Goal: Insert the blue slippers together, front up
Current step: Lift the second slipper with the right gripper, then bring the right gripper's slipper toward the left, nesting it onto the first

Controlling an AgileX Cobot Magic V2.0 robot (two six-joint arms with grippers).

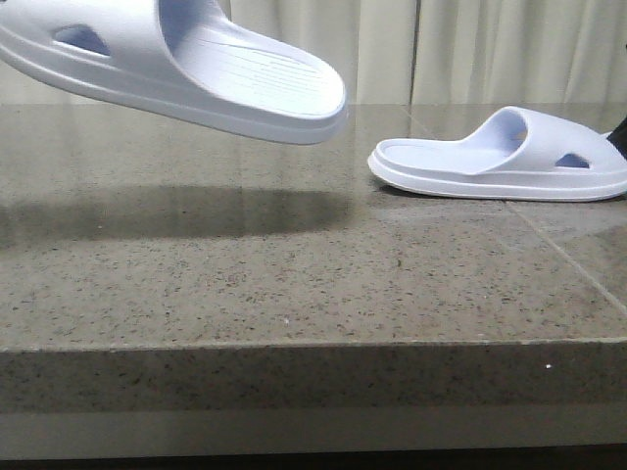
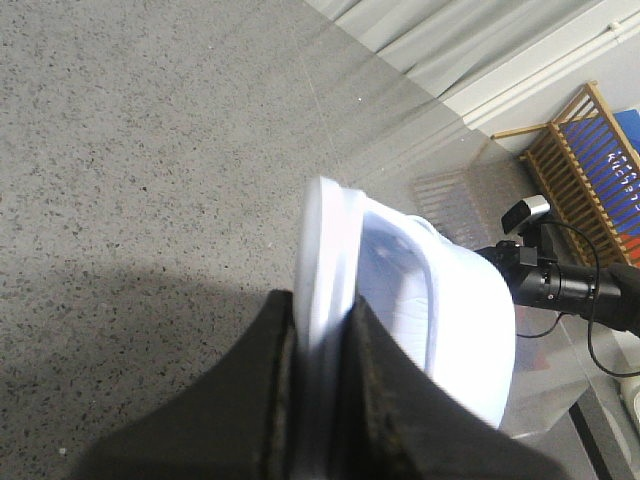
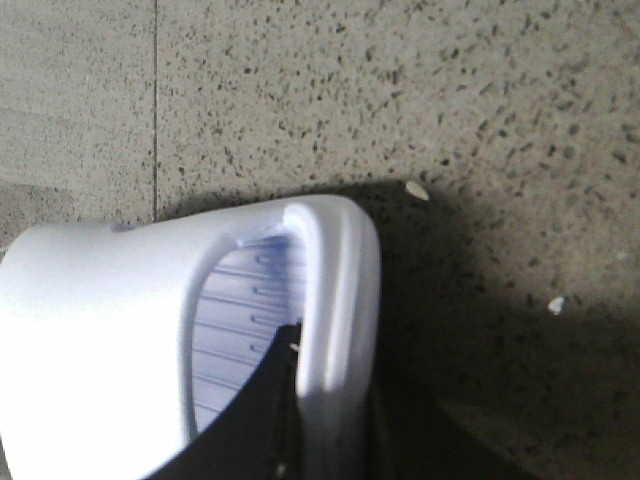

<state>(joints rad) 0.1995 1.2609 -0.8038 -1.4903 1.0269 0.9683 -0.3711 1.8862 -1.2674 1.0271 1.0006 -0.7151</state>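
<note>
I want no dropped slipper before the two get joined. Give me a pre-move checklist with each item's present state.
1. Left claw shut on the lifted slipper: ok.
2. Lifted slipper clear of the table: ok, its shadow lies below it.
3. Right claw fingers on both sides of the other slipper's edge: ok.
4. Other slipper flat on the table: ok.
5. Slippers apart, not colliding: ok.
6. Firmness of either grip: cannot tell.

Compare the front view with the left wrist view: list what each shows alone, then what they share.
Front view only: the second slipper resting on the stone table, and the shadow under the raised one. Left wrist view only: the left gripper clamped on the sole edge, plus a wooden rack and camera beyond. Both: the lifted slipper and the speckled tabletop.
</note>
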